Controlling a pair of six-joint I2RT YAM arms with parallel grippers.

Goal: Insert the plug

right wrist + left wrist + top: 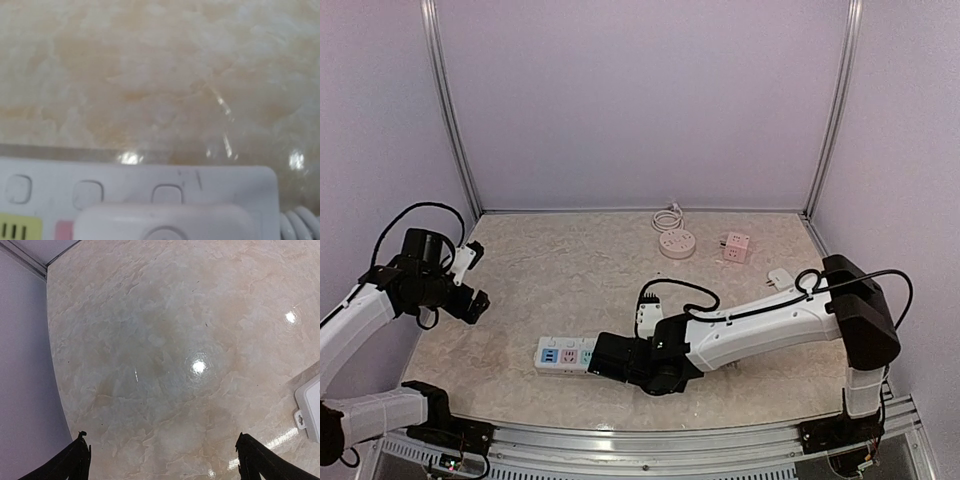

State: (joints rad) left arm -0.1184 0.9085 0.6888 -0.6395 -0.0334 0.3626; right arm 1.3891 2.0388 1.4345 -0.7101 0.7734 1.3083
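White plastic plug (165, 222) sits on the white power strip (225, 180) beneath the right tool (605, 357), grip impossible to tell. Left tool (162, 462) gapes apart over the marble desk (150, 340).

Glossy beige marbled table (540, 290). Carries a white rectangular power strip (563, 355) near the front, a round white socket hub (677, 243) and pink cube socket (736, 247) at the back, and a small white adapter (779, 278) on the right.

The power strip (563, 355) lies in front, with the round socket (677, 243) and cube socket (736, 247) behind.
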